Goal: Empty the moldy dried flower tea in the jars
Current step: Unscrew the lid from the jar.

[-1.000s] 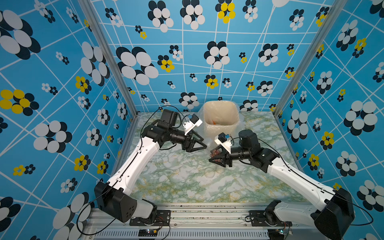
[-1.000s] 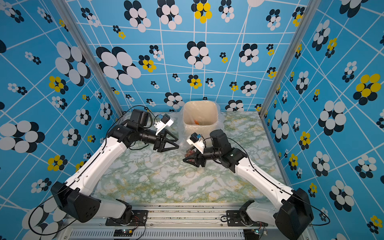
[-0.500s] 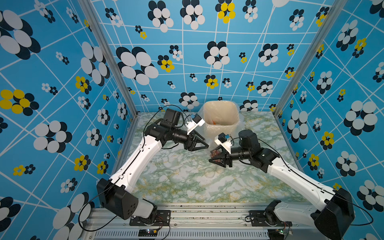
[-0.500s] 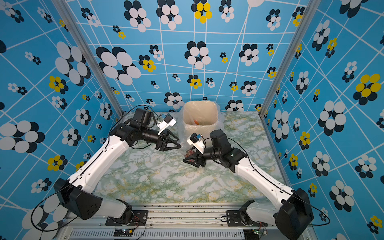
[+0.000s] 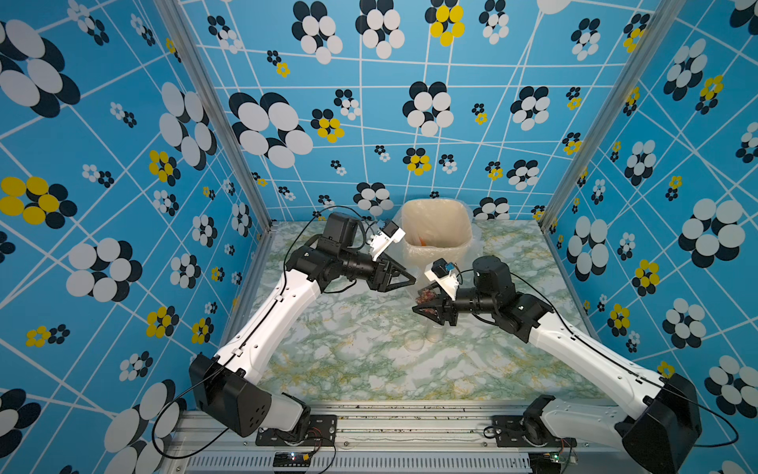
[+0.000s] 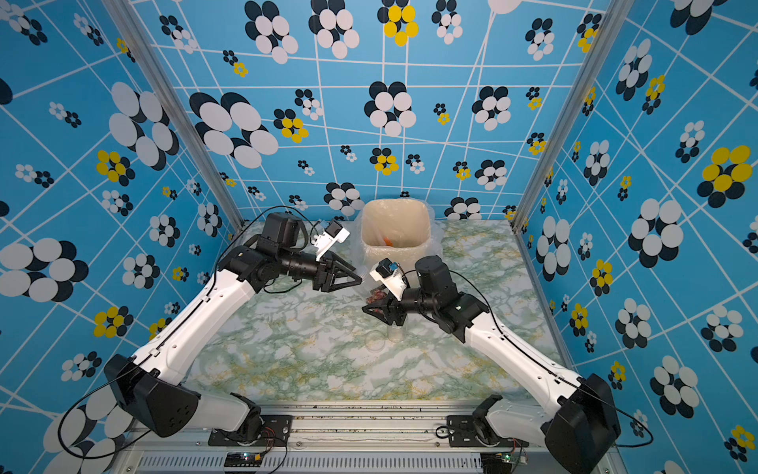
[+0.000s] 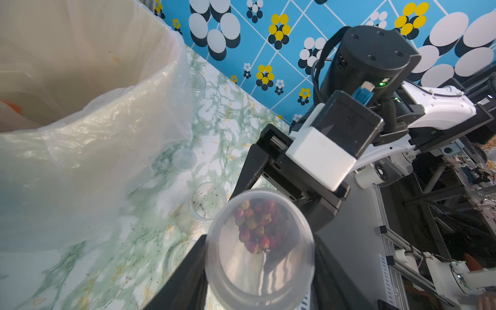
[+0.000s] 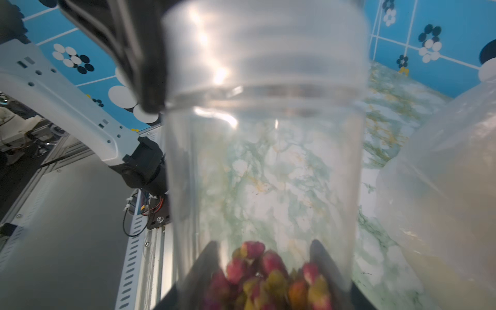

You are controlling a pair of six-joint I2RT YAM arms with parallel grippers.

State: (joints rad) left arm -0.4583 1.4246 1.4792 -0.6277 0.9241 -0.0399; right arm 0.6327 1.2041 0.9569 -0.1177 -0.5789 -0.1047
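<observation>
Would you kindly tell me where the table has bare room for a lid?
Free: the table's front strip between the arm bases, and the middle beside the left arm. Crowded: before the bin, around the empty jar and loose lid.

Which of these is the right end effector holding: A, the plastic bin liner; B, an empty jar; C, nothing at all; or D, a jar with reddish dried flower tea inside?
D: the right end effector grips the jar near its base, and the dried flower tea shows through its clear wall.

Lab test cell: patterned walls (image 5: 102, 143), aluminium frame (image 5: 218, 119).
</observation>
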